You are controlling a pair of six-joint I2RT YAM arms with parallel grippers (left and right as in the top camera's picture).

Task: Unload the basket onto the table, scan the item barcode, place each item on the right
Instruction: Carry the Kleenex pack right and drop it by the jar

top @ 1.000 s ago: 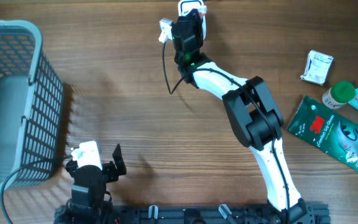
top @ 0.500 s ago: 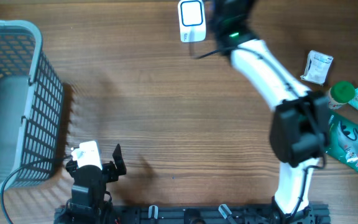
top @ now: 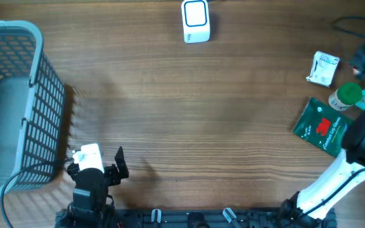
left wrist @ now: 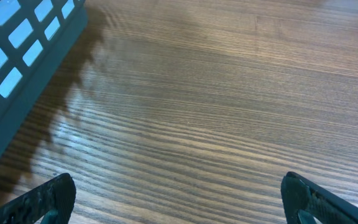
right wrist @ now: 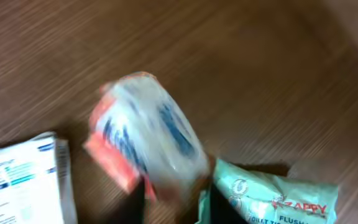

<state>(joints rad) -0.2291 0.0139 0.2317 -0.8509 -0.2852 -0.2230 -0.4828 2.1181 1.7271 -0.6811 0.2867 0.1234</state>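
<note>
The white scanner (top: 195,21) with a blue-framed window stands at the back centre of the table. My right arm (top: 360,136) reaches along the right edge, over a group of items. In the right wrist view a blurred orange, white and blue pack (right wrist: 145,134) hangs just above my right gripper (right wrist: 179,208). Its dark fingers stand apart and the pack's lower end lies loose between them. My left gripper (left wrist: 179,205) rests low at the front left (top: 94,174), wide open over bare wood.
A grey mesh basket (top: 18,38) fills the left side. At the right lie a white box (top: 324,68), a green-capped bottle (top: 346,96) and a green 3M package (top: 319,125). A teal Zappy pack (right wrist: 272,199) lies beside the right fingers.
The right arm has swung from the scanner at the back centre to the far right over the items, and its jaws have parted. The left arm has not moved.
</note>
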